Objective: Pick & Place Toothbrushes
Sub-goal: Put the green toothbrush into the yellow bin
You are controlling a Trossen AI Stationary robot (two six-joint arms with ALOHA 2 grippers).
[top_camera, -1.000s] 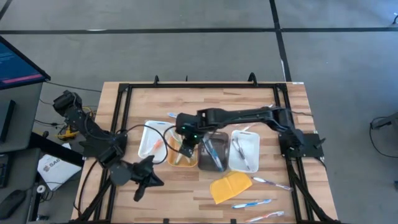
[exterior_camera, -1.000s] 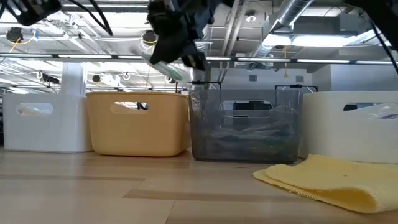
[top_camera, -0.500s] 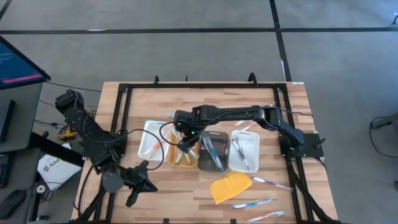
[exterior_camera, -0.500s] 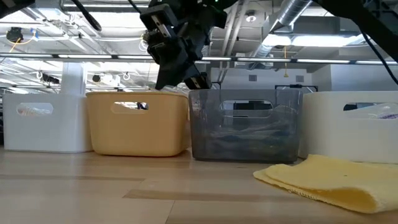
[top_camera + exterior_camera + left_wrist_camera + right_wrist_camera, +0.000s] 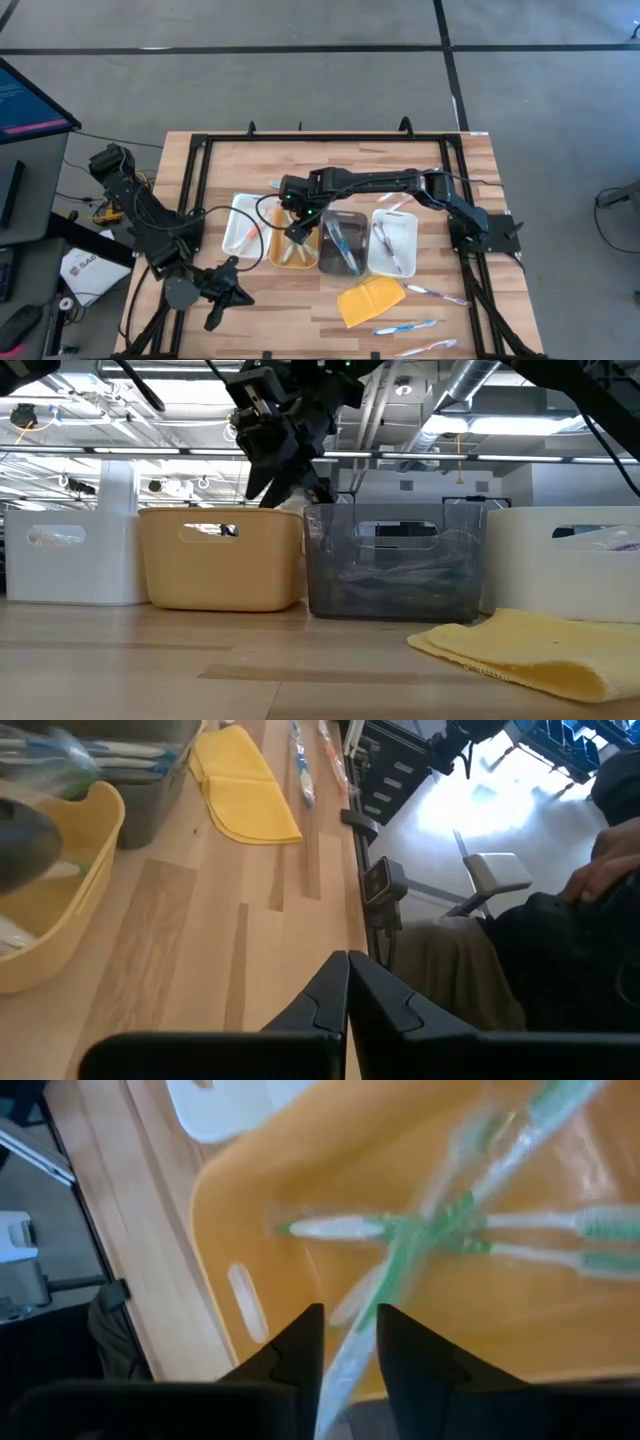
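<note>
My right gripper (image 5: 297,232) (image 5: 350,1316) hangs over the orange tray (image 5: 279,258) (image 5: 220,560), pointing steeply down, fingers a little apart. A green toothbrush (image 5: 400,1260) shows blurred, running from between the fingertips down into that tray, where two more green toothbrushes (image 5: 340,1228) (image 5: 560,1258) lie flat on the bottom. Three toothbrushes (image 5: 435,293) (image 5: 405,327) (image 5: 430,347) lie on the table at the near right. My left gripper (image 5: 215,300) (image 5: 347,960) waits shut and with nothing in it at the near left. My right gripper's fingers (image 5: 305,1342) stand on either side of the green toothbrush's handle end (image 5: 345,1370), coming from above. The toothbrush is blurred and slants down into the orange tray. I cannot tell whether the fingers touch it.
In a row stand a white tray (image 5: 243,225), the orange tray, a grey tray (image 5: 343,243) and a second white tray (image 5: 393,240), each holding toothbrushes. A yellow pad (image 5: 370,300) lies near the grey tray. A black frame (image 5: 200,150) borders the table. A person sits off the table (image 5: 560,920).
My right gripper has sunk toward the orange tray, tipped more steeply down and opened a little. The toothbrush it carried has left its place high in the fingers and is dropping into the tray. My left gripper has swung slightly toward the table's left edge, still shut.
</note>
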